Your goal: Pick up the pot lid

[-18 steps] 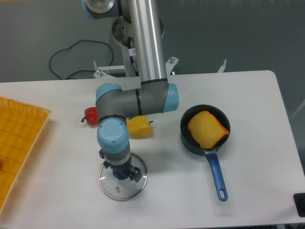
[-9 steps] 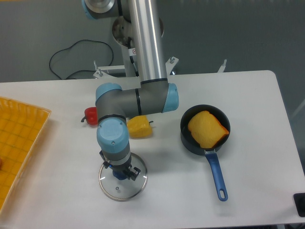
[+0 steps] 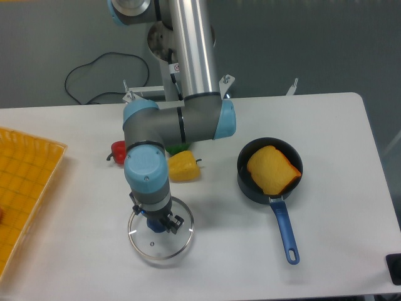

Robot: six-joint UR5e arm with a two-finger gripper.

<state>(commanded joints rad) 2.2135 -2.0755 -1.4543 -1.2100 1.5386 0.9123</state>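
My gripper [image 3: 156, 214] points down at the left-centre of the table, its fingers shut on the blue knob [image 3: 155, 226] of the pot lid. The clear glass lid [image 3: 156, 246] with its thin metal rim hangs just beneath the fingers, slightly tilted and a little above the tabletop. The fingers and their dark tips hide part of the knob and the lid's back portion.
To the right stands a black pan [image 3: 247, 182] with a blue handle [image 3: 286, 231], holding an orange-yellow item [image 3: 272, 170]. Behind the gripper lie yellow [image 3: 183, 167], red [image 3: 119, 152] and partly hidden green [image 3: 178, 148] objects. A yellow crate [image 3: 31, 182] borders the left side.
My gripper has risen slightly with the lid held by its knob. The lid has lifted and tilted, and the green object behind the arm has come into view.
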